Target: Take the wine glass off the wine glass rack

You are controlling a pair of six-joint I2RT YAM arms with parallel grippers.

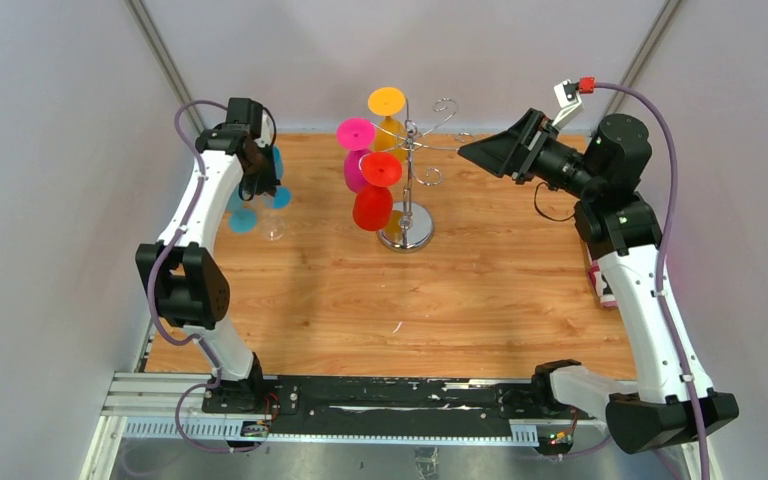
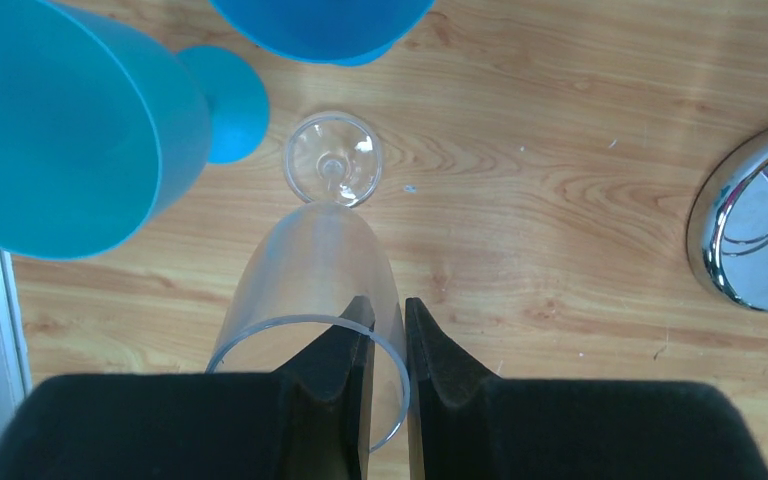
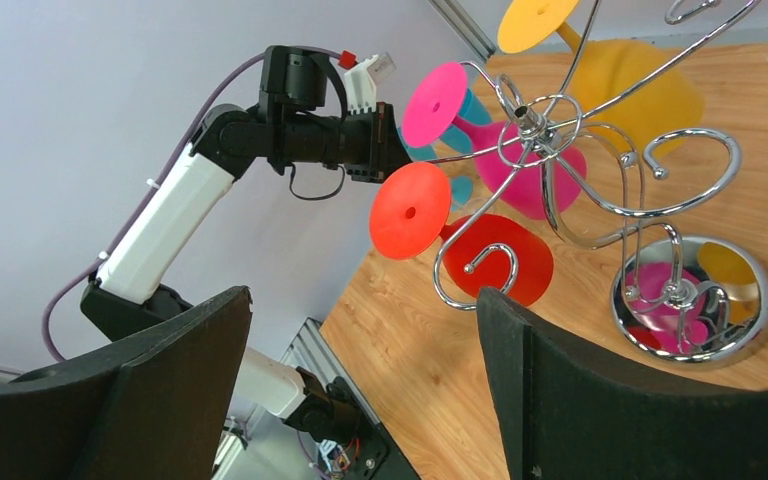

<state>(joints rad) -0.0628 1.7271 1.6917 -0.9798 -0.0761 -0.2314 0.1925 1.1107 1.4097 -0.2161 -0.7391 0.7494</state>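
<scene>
The chrome wine glass rack (image 1: 407, 190) stands at the table's back middle. A yellow glass (image 1: 388, 112), a pink glass (image 1: 355, 145) and a red glass (image 1: 374, 190) hang from it upside down. My left gripper (image 1: 260, 185) is at the back left, shut on the rim of a clear wine glass (image 2: 310, 270), one finger inside the bowl and one outside. The glass's foot (image 2: 332, 160) is down near the table. My right gripper (image 1: 482, 152) is open and empty, just right of the rack's top. In the right wrist view the rack (image 3: 560, 150) lies beyond that gripper (image 3: 360, 340).
Two blue glasses (image 2: 60, 130) (image 2: 320, 25) stand upright right beside the clear glass at the back left. The rack's mirrored base (image 2: 755, 230) is to the right of them. A red-and-white object (image 1: 600, 285) lies at the table's right edge behind the right arm.
</scene>
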